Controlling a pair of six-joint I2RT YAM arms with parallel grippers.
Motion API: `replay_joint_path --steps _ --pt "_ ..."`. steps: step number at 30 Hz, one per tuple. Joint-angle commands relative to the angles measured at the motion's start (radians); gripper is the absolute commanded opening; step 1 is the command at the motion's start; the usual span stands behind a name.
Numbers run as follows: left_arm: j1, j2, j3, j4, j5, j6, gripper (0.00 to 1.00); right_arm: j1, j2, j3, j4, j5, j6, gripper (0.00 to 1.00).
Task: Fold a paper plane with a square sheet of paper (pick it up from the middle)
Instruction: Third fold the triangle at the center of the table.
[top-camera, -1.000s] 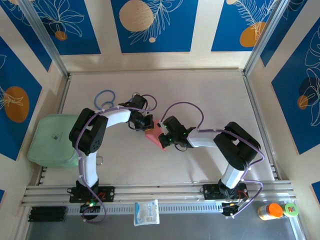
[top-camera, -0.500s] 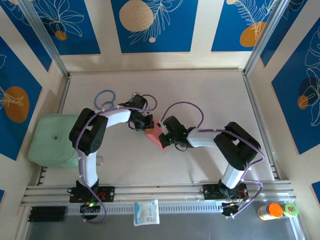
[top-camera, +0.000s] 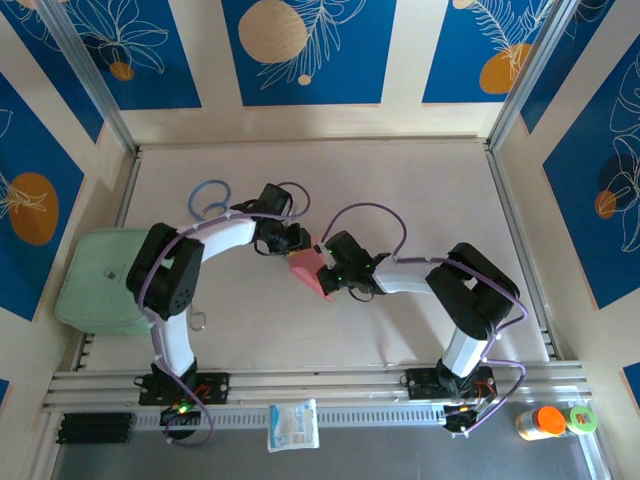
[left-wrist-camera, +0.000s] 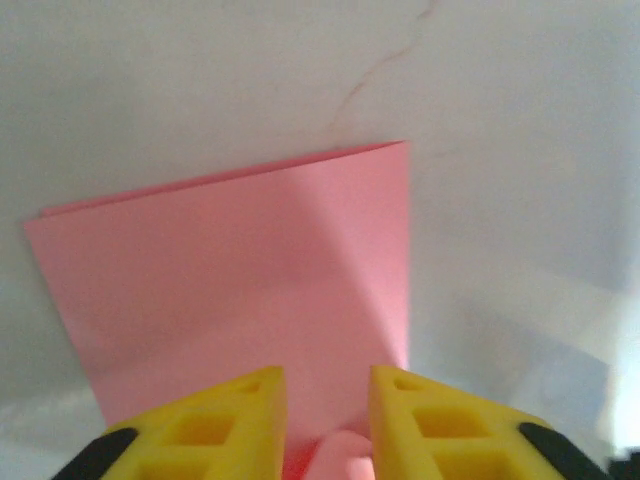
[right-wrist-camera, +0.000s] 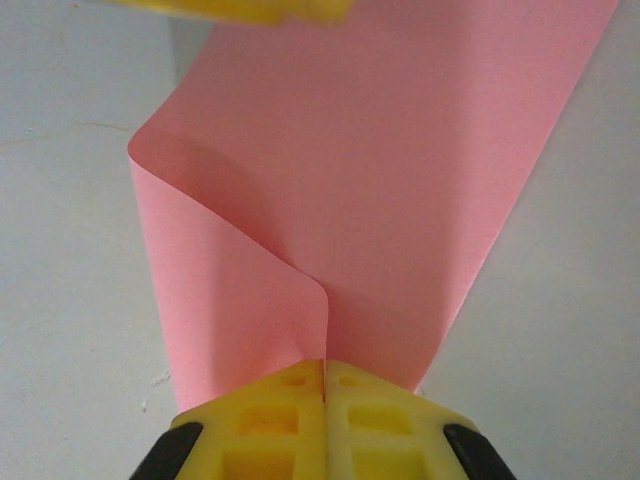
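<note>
Salmon-pink square sheet of paper (right-wrist-camera: 400, 170) sits on the desk (top-camera: 430, 190) just ahead of both hands, and we see the right hand (right-wrist-camera: 325, 368) clamped on its raised fold, left hand (left-wrist-camera: 328, 390) parted a bit over its edge.

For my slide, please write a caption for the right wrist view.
Right gripper pinching a raised fold of the salmon-pink paper.

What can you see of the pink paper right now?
The salmon-pink sheet lies on the table near its middle. It is thin, plain and folded double, with a soft curled bend. The right gripper is shut on one edge, where it bulges into a loop; the left gripper has its jaws apart above the sheet.
</note>
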Motion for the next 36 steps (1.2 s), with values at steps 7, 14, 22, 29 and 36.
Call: replay_joint_path --steps 7,14,22,29,36 --pt "-0.01 -0.17 -0.21 0.2 0.041 -0.235 0.29 -0.011 0.027 0.01 -0.042 -0.021 0.018 0.0" --pt "-0.054 -0.199 -0.302 0.294 0.032 -0.348 0.21 -0.014 0.031 0.013 -0.044 -0.024 0.02 0.0" --pt "-0.084 -0.144 -0.302 0.332 0.037 -0.371 0.16 -0.017 0.032 0.017 -0.052 -0.023 0.023 0.0" --pt "-0.087 -0.126 -0.311 0.327 0.037 -0.361 0.14 -0.018 0.032 0.019 -0.059 -0.019 0.023 0.0" --pt "-0.089 -0.117 -0.33 0.324 0.037 -0.358 0.12 -0.02 0.036 0.019 -0.061 -0.019 0.027 0.0"
